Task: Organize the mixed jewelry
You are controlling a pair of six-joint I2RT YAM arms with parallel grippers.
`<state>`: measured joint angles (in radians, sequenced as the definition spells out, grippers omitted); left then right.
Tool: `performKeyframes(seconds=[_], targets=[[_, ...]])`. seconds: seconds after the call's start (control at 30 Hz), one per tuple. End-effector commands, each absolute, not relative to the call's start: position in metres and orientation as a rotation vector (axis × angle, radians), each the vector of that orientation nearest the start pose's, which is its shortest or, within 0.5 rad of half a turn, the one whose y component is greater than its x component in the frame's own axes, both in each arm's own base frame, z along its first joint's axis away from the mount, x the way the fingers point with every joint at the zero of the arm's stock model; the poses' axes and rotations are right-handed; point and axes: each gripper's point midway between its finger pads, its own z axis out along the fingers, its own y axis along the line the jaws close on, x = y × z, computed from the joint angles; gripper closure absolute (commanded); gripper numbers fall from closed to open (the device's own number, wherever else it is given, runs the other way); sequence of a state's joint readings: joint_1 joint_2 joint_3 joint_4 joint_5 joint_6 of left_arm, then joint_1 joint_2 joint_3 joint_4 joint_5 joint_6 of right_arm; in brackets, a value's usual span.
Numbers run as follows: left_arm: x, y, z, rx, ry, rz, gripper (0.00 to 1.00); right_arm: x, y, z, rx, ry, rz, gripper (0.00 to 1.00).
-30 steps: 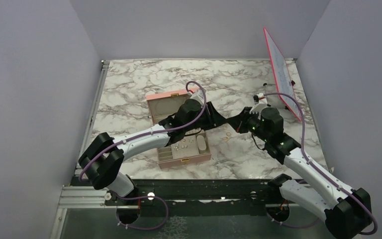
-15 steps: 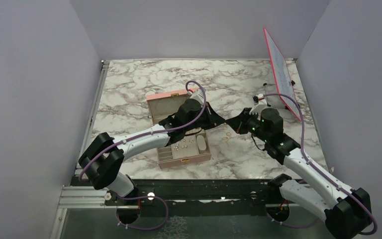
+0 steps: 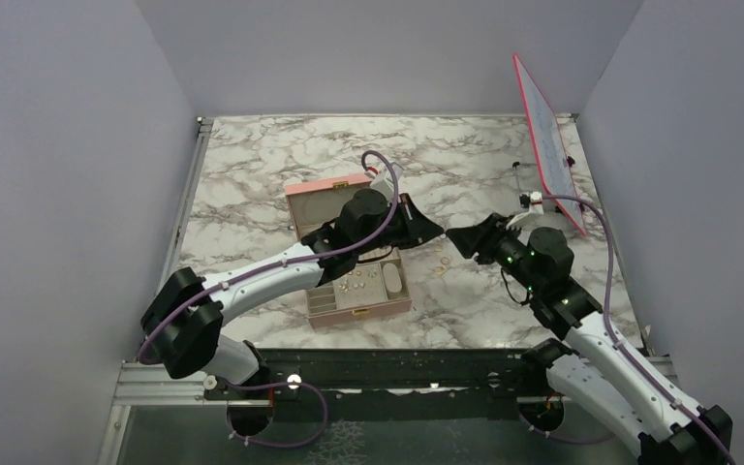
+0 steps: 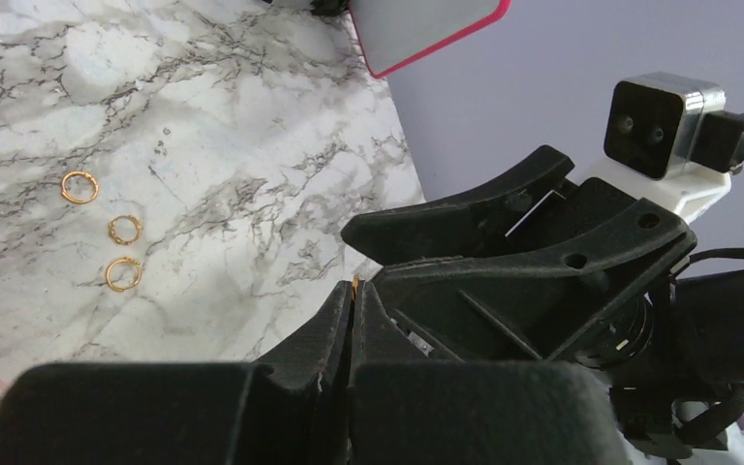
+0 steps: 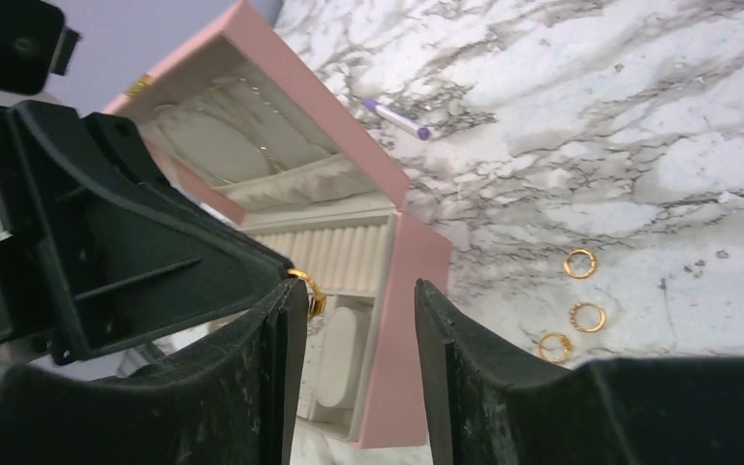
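3 loose gold rings [image 5: 587, 316]; 1 pink box [image 5: 421, 276]; 1 pen [image 5: 397, 118].

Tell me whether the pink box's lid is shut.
No, the pink box stands open in the right wrist view, its lid tilted back with the beige lining and compartments showing.

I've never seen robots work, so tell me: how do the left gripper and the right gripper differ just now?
The left gripper is shut, while the right gripper stands open. The left gripper pinches a small gold ring at its tips, while the right gripper holds nothing. Both are black and two-fingered, and they point at each other with their tips close together above the marble table.
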<state>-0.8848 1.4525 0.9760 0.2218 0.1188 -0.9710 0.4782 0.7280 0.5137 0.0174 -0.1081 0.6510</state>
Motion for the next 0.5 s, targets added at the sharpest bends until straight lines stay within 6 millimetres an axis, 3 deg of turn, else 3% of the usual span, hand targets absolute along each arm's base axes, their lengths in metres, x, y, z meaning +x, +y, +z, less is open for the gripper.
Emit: performKeyframes(seconds=[0.0, 0.3, 0.47], targets=[[0.249, -0.389, 0.258, 0.032, 2.028, -1.375, 1.00, 0.247, 0.183, 0.252, 0.106, 1.714, 1.012, 0.49], [0.230, -0.384, 0.302, 0.049, 1.943, -1.515, 1.00, 0.228, 0.195, 0.294, 0.176, 1.610, 1.263, 0.42], [0.216, -0.382, 0.331, 0.049, 1.876, -1.644, 1.00, 0.230, 0.188, 0.302, 0.401, 1.591, 1.370, 0.31]])
